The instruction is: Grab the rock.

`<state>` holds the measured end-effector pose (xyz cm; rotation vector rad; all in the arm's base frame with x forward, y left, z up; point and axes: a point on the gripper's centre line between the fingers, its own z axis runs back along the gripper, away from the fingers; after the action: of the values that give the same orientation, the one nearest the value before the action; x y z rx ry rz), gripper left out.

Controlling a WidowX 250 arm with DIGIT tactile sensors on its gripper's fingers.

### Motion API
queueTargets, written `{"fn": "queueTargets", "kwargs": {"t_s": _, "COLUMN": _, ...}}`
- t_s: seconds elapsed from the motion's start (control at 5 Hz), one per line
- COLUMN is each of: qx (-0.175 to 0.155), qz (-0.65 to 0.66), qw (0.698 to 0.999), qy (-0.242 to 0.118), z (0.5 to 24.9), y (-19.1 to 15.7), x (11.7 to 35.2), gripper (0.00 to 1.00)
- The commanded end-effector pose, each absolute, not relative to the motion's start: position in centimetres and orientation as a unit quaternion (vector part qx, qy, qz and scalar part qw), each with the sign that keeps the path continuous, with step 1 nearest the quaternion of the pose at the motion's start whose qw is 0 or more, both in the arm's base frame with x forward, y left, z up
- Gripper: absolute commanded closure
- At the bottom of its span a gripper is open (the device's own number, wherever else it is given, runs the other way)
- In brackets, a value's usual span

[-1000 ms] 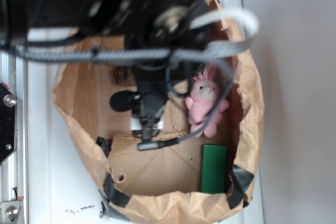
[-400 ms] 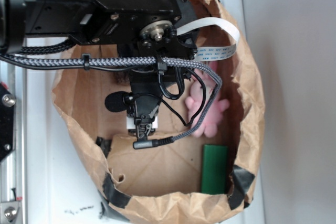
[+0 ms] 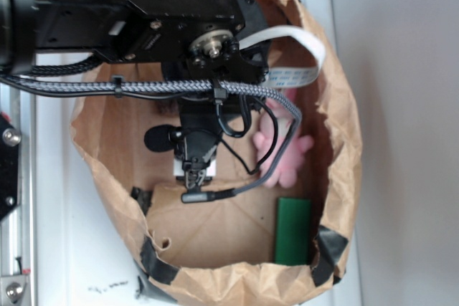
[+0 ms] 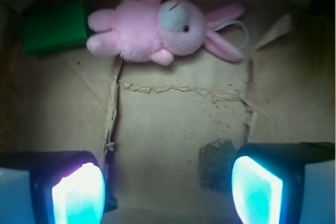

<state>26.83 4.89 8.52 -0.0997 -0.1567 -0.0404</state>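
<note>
My pincer [image 4: 168, 187] is spread wide in the wrist view, pads [image 4: 79, 192] lit cyan at the bottom corners, nothing between them in frame but the rock and bare brown paper. The rock [image 4: 216, 163], a dark rough lump, sits on the bag floor just inside my right-hand pad in frame, not touched. Beyond it the paper floor shows a torn seam and dark crumbs. Farther back the pink plush bunny [image 4: 160, 27] lies on its back, head toward frame right; the green block [image 4: 55, 24] is just beside its feet at top left.

The exterior view looks down from above: my arm [image 3: 143, 12] and braided cable [image 3: 179, 89] cover most of the paper bag [image 3: 344, 148]. Pincer [image 3: 193, 177] hangs inside the bag, but its spread can't be judged here. The rock shows only as a dark sliver [image 3: 166, 104] at the arm's edge. Bunny [image 3: 287, 159] is half hidden behind cables, green block [image 3: 292, 228] fully visible at the bag's lower right. Only this view shows the black tape [image 3: 326, 252] on the bag rim and the white table [image 3: 57, 249] outside.
</note>
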Motion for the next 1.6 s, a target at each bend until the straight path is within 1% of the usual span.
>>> {"fn": "queueTargets", "kwargs": {"t_s": 0.0, "qx": -0.018, "qz": -0.039, "qw": 0.996, "qy": -0.074, "z": 7.5, "y": 7.4, "x": 27.5, "gripper": 0.0}}
{"fn": "queueTargets", "kwargs": {"t_s": 0.2, "qx": -0.004, "qz": -0.048, "qw": 0.996, "qy": -0.076, "z": 7.0, "y": 7.1, "x": 27.8, "gripper": 0.0}}
{"fn": "queueTargets", "kwargs": {"t_s": 0.4, "qx": 0.023, "qz": -0.058, "qw": 0.996, "qy": -0.058, "z": 6.0, "y": 7.7, "x": 27.3, "gripper": 0.0}}
{"fn": "queueTargets", "kwargs": {"t_s": 0.6, "qx": 0.031, "qz": -0.074, "qw": 0.996, "qy": -0.05, "z": 5.4, "y": 8.0, "x": 26.2, "gripper": 0.0}}
{"fn": "queueTargets", "kwargs": {"t_s": 0.8, "qx": 0.02, "qz": -0.079, "qw": 0.995, "qy": -0.049, "z": 4.5, "y": 7.5, "x": 25.7, "gripper": 0.0}}
{"fn": "queueTargets", "kwargs": {"t_s": 1.0, "qx": 0.009, "qz": -0.086, "qw": 0.995, "qy": -0.054, "z": 3.6, "y": 6.6, "x": 24.4, "gripper": 0.0}}
{"fn": "queueTargets", "kwargs": {"t_s": 1.2, "qx": 0.012, "qz": -0.091, "qw": 0.994, "qy": -0.057, "z": 3.1, "y": 5.9, "x": 23.6, "gripper": 0.0}}
{"fn": "queueTargets", "kwargs": {"t_s": 1.4, "qx": 0.011, "qz": -0.083, "qw": 0.995, "qy": -0.054, "z": 3.2, "y": 5.4, "x": 23.7, "gripper": 0.0}}
